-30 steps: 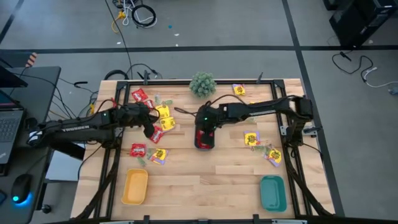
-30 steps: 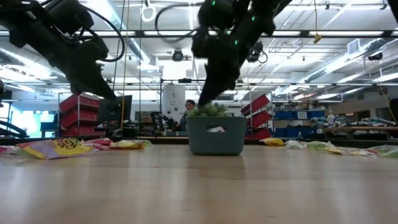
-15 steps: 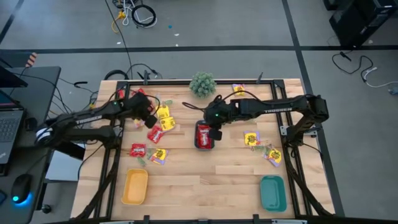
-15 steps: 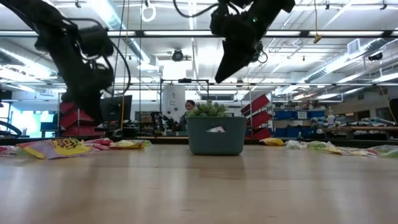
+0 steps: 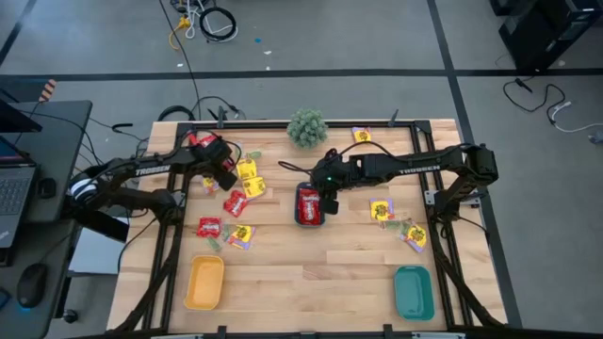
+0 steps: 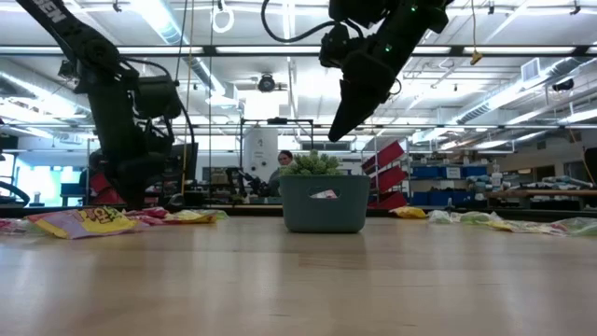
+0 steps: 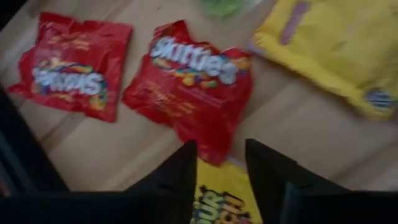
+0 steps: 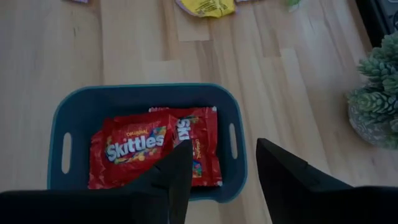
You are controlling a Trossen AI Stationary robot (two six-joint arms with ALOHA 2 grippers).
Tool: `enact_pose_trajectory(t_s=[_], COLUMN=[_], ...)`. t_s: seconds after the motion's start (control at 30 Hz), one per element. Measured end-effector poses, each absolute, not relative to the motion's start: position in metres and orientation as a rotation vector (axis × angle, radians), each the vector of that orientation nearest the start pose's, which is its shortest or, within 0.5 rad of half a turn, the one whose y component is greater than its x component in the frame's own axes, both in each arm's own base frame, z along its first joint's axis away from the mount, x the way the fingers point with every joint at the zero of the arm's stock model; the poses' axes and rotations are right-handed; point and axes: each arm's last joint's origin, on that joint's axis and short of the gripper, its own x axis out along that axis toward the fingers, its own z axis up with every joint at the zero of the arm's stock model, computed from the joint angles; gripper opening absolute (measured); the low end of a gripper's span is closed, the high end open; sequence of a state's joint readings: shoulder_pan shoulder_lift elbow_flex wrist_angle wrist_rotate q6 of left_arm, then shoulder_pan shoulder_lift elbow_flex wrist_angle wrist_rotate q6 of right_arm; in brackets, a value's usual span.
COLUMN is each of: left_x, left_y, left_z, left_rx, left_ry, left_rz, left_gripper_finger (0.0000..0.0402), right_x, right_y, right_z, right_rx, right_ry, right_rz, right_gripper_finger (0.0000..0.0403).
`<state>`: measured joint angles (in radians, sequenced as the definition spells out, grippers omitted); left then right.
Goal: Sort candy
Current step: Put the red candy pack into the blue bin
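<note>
Red, yellow and small green candy packets lie flat on the table's left half, among them a red one (image 5: 236, 202) and a yellow one (image 5: 247, 169). My left gripper (image 5: 223, 176) hovers open low over them. In its wrist view the fingers (image 7: 221, 163) stand above two red packets (image 7: 193, 81) (image 7: 71, 74) and a yellow one (image 7: 221, 202), touching none. A dark teal bin (image 5: 298, 209) (image 8: 143, 90) at the table's middle holds red packets (image 8: 149, 149). My right gripper (image 5: 328, 193) (image 8: 224, 168) hangs open above the bin, with nothing between its fingers.
A spiky green plant ball (image 5: 307, 127) stands at the far edge behind the bin. Yellow packets (image 5: 381, 210) (image 5: 415, 234) (image 5: 362, 136) lie on the right half. A yellow tray (image 5: 204, 282) and a teal tray (image 5: 413, 292) sit near the front corners.
My right gripper has opened above the teal bin and shifted a little toward the table's right edge; red packets now show in the bin. My left gripper has gone toward the far-left corner and come down low over the candy there.
</note>
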<state>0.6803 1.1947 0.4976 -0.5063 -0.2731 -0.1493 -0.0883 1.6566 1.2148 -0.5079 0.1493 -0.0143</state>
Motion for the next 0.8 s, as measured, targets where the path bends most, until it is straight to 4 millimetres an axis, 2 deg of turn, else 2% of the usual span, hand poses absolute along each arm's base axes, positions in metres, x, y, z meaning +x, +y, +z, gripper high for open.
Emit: enact_pose_trajectory(t_s=[0.13, 0.27, 0.4, 0.6, 0.8], left_x=[0.139, 0.141, 0.142, 0.143, 0.142], left_y=[0.126, 0.128, 0.129, 0.131, 0.131], left_z=[0.143, 0.137, 0.135, 0.135, 0.141], left_rx=[-0.384, -0.373, -0.372, -0.311, -0.285], left_ry=[1.174, 1.204, 1.216, 1.208, 1.183], left_rz=[0.952, 0.94, 0.93, 0.928, 0.941], left_gripper_finger=[0.0183, 0.0184, 0.014, 0.0018, 0.0003], right_x=[0.345, 0.345, 0.345, 0.345, 0.344], right_y=[-0.035, -0.035, -0.035, -0.035, -0.035], right_z=[0.238, 0.238, 0.238, 0.238, 0.24], right_rx=[-0.055, -0.056, -0.056, -0.056, -0.056], right_ry=[0.947, 0.946, 0.946, 0.946, 0.941], right_rz=[-0.206, -0.206, -0.206, -0.206, -0.206], right_gripper_finger=[0.016, 0.0157, 0.0154, 0.0154, 0.0149])
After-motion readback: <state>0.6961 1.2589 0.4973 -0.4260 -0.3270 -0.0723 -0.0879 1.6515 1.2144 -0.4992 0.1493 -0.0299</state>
